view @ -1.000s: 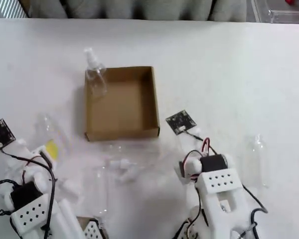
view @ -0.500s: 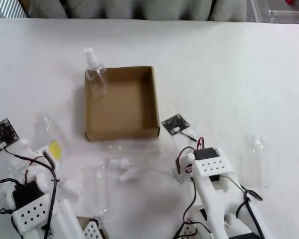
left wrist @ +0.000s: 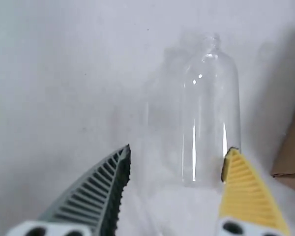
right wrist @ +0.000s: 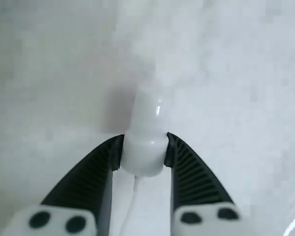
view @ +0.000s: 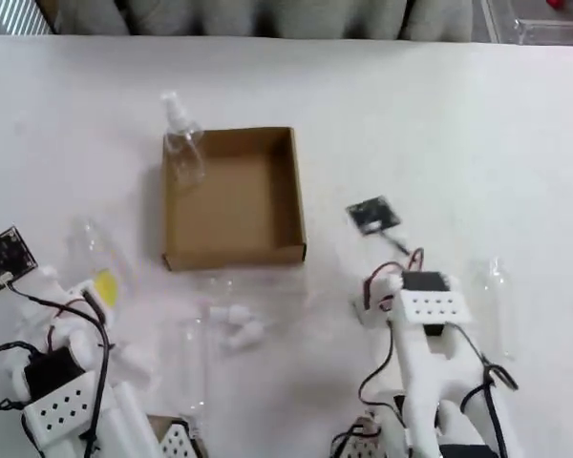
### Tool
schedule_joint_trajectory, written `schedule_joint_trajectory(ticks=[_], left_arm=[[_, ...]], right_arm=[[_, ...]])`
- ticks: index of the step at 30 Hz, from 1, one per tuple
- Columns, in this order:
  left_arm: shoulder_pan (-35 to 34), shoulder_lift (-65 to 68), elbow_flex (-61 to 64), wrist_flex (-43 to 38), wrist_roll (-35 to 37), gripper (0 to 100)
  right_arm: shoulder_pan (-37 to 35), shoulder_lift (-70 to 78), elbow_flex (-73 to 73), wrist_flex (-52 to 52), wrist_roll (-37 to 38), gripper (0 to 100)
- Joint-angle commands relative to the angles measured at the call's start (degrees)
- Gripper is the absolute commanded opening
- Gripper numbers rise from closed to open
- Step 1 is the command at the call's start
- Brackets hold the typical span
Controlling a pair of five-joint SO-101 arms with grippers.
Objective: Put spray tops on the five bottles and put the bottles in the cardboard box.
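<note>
Near the table's (view: pixel 439 114) front edge, where the high view gives the arms from above, the right wrist view has the right gripper (right wrist: pixel 143 147) closed tight on a white spray top (right wrist: pixel 147 130), and the left wrist view has the left gripper (left wrist: pixel 177 162) wide open, holding nothing, with a capless bottle (left wrist: pixel 209 108) between its fingers, near the box (view: pixel 234 256).

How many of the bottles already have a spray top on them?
1: the capped bottle stands at the far left corner of the cardboard box. The other clear bottles I can make out look topless, but they are faint, so I may miss one.
</note>
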Motion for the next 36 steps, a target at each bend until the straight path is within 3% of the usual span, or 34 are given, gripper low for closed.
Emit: schedule_joint_trajectory(ticks=[1, 9, 15, 18, 30, 36], left_arm=[[0.75, -0.57, -0.26, -1.58, -0.26, 29], [0.84, -0.48, -0.18, -2.37, -0.35, 29], [0.84, -0.48, -0.09, -2.29, -0.35, 29], [0.84, -0.48, -0.09, -2.20, -0.35, 29], [0.84, -0.40, 0.00, -2.11, -3.08, 29], [0.84, -0.57, 0.53, -2.37, -3.25, 29]], right_arm=[[5.32, -0.04, -4.66, -0.57, 0.62, 1.6], [5.85, 0.57, -4.66, -0.92, 0.62, 2.9], [4.70, 0.57, -1.85, -2.51, 0.62, 18.6], [4.09, 0.57, 0.18, -5.14, 0.44, 21.5], [4.79, -0.04, -1.67, -4.00, 0.26, 21.1], [4.88, -0.04, -5.10, -0.13, 0.09, 12.0]])
